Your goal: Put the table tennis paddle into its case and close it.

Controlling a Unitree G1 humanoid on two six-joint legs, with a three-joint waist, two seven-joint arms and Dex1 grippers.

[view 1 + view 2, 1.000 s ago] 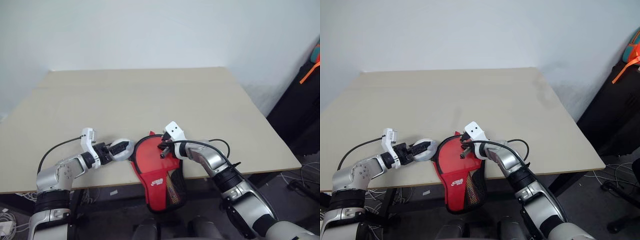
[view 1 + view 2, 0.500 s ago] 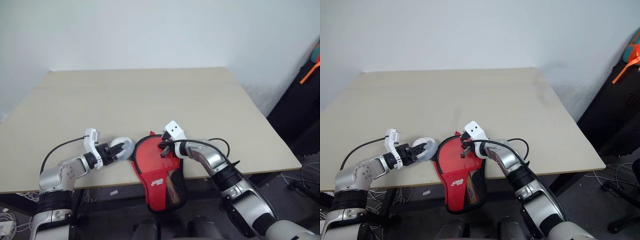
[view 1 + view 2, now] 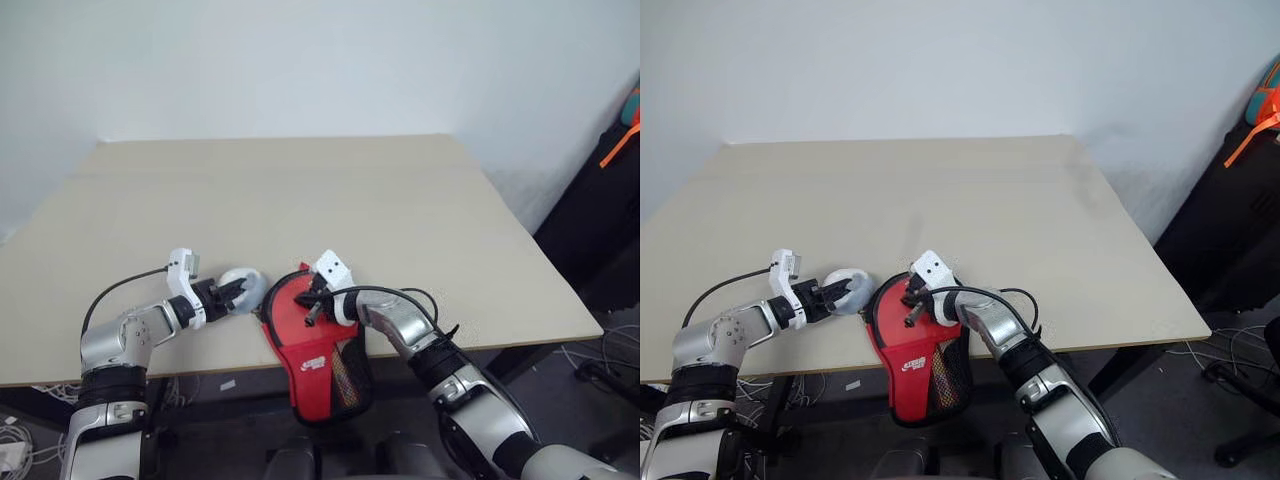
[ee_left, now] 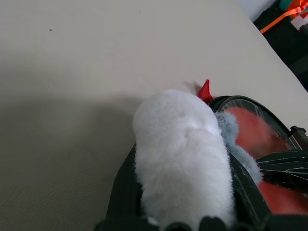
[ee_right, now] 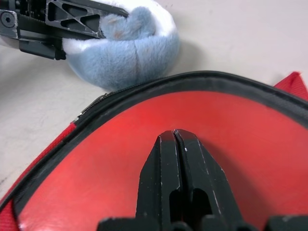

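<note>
Clamping my left jaws [image 3: 243,290] on the fluffy grey-white ball [image 4: 180,154], I held it just off the case's [image 3: 320,345] rim at about nine o'clock from the red round; in the left wrist view the ball sat squeezed between my two black fingers [image 4: 243,190], and whether it touched the black edging I could not tell. My right jaws [image 5: 175,144] were clenched tight with nothing between them, their tips resting over the smooth red face [image 5: 159,159] framed by the case's black trim. From the pictures I could not settle whether that red was the table tennis paddle's rubber or the pouch's own fabric, so the paddle's place stayed uncertain to me; no wooden handle was to be seen.

The case lay at the near edge of the tan surface [image 3: 300,190], roughly at six o'clock from its centre. Its round part rested on the surface, while its narrow end, with the white label [image 3: 315,364] and the mesh pocket [image 3: 348,378], hung over the edge. A red tab [image 4: 205,91] stuck out at the case's far rim, just beside the ball. My right arm's black cable [image 3: 425,297] looped on the surface at three o'clock from the case.
</note>
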